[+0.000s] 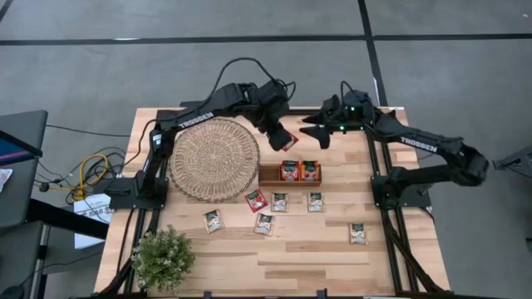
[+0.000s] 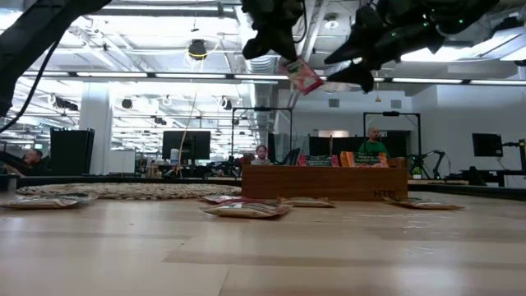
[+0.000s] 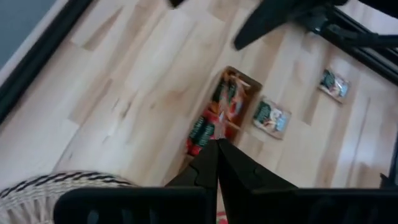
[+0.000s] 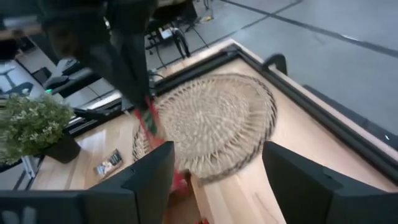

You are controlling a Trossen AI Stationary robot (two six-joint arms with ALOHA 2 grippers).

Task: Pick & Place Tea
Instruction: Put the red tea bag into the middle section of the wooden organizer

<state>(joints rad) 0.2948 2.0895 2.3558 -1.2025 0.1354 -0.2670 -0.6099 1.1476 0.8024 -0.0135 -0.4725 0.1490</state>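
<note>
Even, diffuse light fills the overhead view — the wooden table (image 1: 316,249) reads bright and warm, with only soft, short shadows beneath the arms and around the potted plant (image 1: 163,257). In the low view, rows of ceiling lights (image 2: 197,49) in the far room burn white and leave both arms above as dark silhouettes; the near tabletop carries a pale sheen and lies out of focus, while the wooden tray (image 2: 325,182) farther off is sharper. The left wrist view is smeared with motion blur, the sachets' print unreadable. The right wrist view is likewise soft — the woven mat (image 4: 217,118) streaked, its own fingers flat black.
</note>
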